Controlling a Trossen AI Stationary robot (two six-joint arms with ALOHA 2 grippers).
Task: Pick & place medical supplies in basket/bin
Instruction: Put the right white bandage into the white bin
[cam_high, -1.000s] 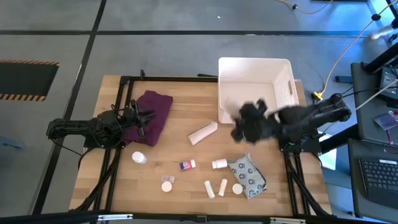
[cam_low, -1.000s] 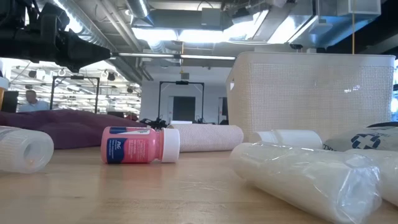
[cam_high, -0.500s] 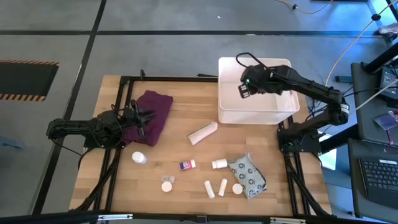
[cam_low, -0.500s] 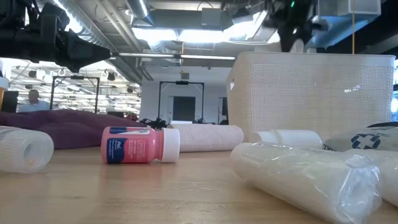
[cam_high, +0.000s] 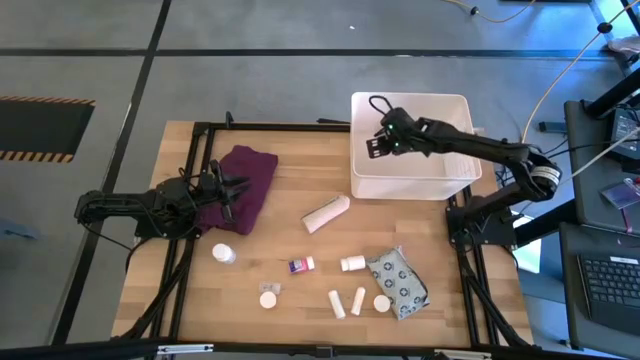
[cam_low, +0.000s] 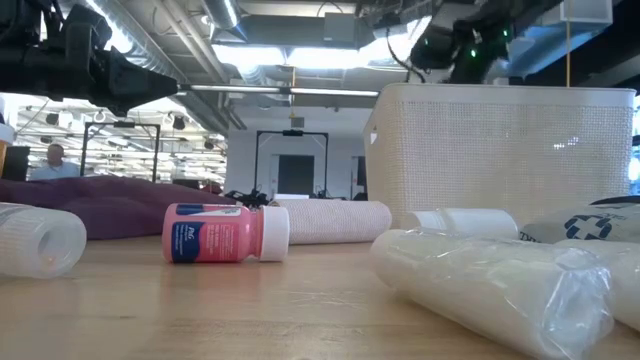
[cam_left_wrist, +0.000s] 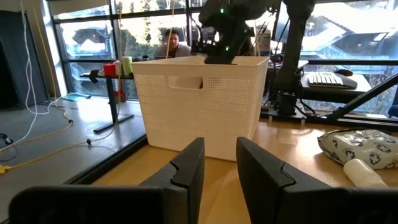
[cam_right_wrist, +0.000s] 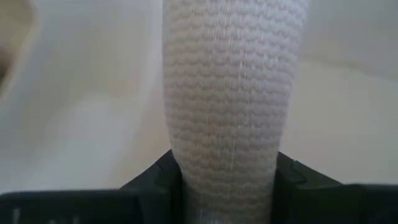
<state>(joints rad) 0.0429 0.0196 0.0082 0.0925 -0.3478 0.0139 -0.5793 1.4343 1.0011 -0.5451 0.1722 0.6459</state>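
Note:
My right gripper (cam_high: 374, 146) hangs over the white bin (cam_high: 455, 110) at the table's far right and is shut on a white woven roll (cam_right_wrist: 231, 93). The low view shows it above the bin's rim (cam_low: 455, 45). My left gripper (cam_high: 236, 189) waits open at the left, beside the purple cloth (cam_high: 245, 180). A beige roll (cam_high: 326, 213), a pink bottle (cam_high: 301, 265), a white bottle (cam_high: 352, 264), two tubes (cam_high: 346, 301), round containers (cam_high: 268, 299) and a patterned pouch (cam_high: 398, 283) lie on the table. My right gripper pinches the white woven roll between its two fingers (cam_right_wrist: 155, 183), at the roll's end nearest the wrist (cam_right_wrist: 227, 168). The roll sticks out ahead along the fingers. The fingers come from the table's right, slanting down over the bin's inside. Whether the roll's far end touches the bin I cannot tell.
A small white bottle (cam_high: 223, 254) lies near the left arm. Bare wood shows between the cloth and the bin. Black frame rails (cam_high: 190, 150) run along the table's left and far edges. A person sits in the room beyond the bin (cam_left_wrist: 174, 42).
My right gripper has swung from in front of the bin's near wall toward the table's far edge, over the bin, then a little toward the bin's left side, rolling as it went.

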